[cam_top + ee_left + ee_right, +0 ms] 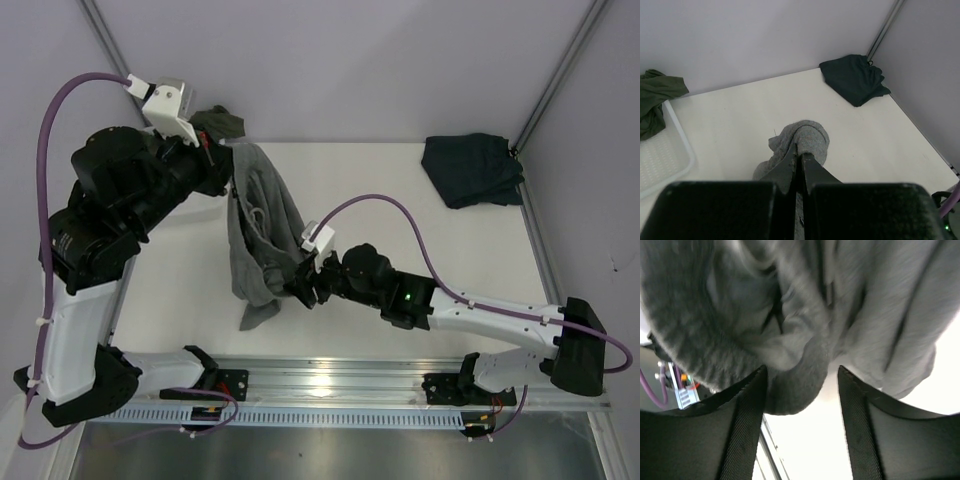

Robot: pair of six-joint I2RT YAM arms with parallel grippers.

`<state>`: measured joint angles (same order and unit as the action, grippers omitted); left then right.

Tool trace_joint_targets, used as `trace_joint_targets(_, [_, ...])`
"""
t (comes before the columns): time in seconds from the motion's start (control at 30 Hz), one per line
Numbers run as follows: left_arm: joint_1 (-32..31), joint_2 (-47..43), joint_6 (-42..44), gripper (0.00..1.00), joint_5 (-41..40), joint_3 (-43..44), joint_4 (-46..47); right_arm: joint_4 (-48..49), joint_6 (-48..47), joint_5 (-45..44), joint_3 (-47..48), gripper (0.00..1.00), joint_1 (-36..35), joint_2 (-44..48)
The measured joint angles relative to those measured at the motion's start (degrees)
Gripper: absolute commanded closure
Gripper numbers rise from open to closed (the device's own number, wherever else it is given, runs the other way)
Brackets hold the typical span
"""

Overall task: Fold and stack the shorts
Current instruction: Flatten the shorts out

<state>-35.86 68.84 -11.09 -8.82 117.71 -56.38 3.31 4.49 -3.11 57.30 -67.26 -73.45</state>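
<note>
Left end effector (800, 154): shut tight, pinching grey shorts (262, 225) near an upper edge; cloth bunched over the fingertips in wrist view.
Left arm: raised over far-left part of tabletop (400, 220), wrist well above the surface, purple cable looping off the back.
Right end effector (801, 374): jaws part-way apart, rounded fold of grey cloth sitting between the fingers (747, 415); fold touching one finger, bright gap beside the other; not clamped.
Right arm: stretched low from near-right base toward the middle, tip at the lower part of the hanging cloth.
Grey shorts: hanging from left end effector in a long drape, slanting toward the near edge; lower end down at the tabletop, front-middle, one corner trailing nearer still. Wrist view of the lower part blurred, seams hard to tell.
Navy shorts (472, 170): far-right corner of tabletop, folded into a flat bundle, well apart from both arms.
Olive shorts (655, 97): crumpled at far end of basket (682, 150), against the back wall; in top view just behind left wrist.
Basket: white mesh, left of the tabletop, near part bare; hidden under left arm in top view.
Layout: three shorts in three separate spots, none on another.
</note>
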Motion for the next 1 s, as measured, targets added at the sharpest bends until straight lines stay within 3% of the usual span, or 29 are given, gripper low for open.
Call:
trace_joint_targets(0.13, [0.0,0.4,0.0,1.0,0.0,0.4,-0.1,0.4,0.2,-0.4,-1.6,0.52,-1.2,-1.7])
trace_joint_targets(0.17, [0.0,0.5,0.0,1.0,0.0,0.5,-0.2,0.6,0.3,-0.4,-2.1,0.6,-1.4,-2.2])
trace_joint_targets(0.2, [0.0,0.5,-0.1,1.0,0.0,0.5,-0.3,0.8,0.4,-0.4,-2.5,0.84,-1.6,-2.6])
trace_joint_targets(0.23, [0.0,0.6,-0.2,1.0,0.0,0.5,-0.5,0.8,0.3,-0.4,-2.8,0.96,-1.7,-2.9])
trace_joint_targets(0.27, [0.0,0.6,-0.3,1.0,-0.1,0.5,-0.6,0.8,0.9,-0.5,-2.9,1.0,-1.8,-3.1])
trace_joint_targets(0.4, [0.0,1.3,-0.4,1.0,-2.2,1.0,-1.6,-1.7,1.5,-3.0,-2.3,1.0,-2.4,-2.7])
trace_joint_targets(0.57, [0.0,6.1,-0.4,1.0,-8.7,7.1,-5.9,-16.3,2.0,-8.9,3.2,1.0,-2.5,2.1])
trace_joint_targets(0.77, [0.0,13.9,-0.4,1.0,-8.4,21.5,-9.8,-36.2,3.3,-12.1,20.9,1.0,-6.7,7.0])
trace_joint_targets(1.0, [0.0,-1.0,-1.8,1.0,1.2,8.3,-2.9,-46.7,3.9,-9.4,30.7,1.0,-20.7,9.0])
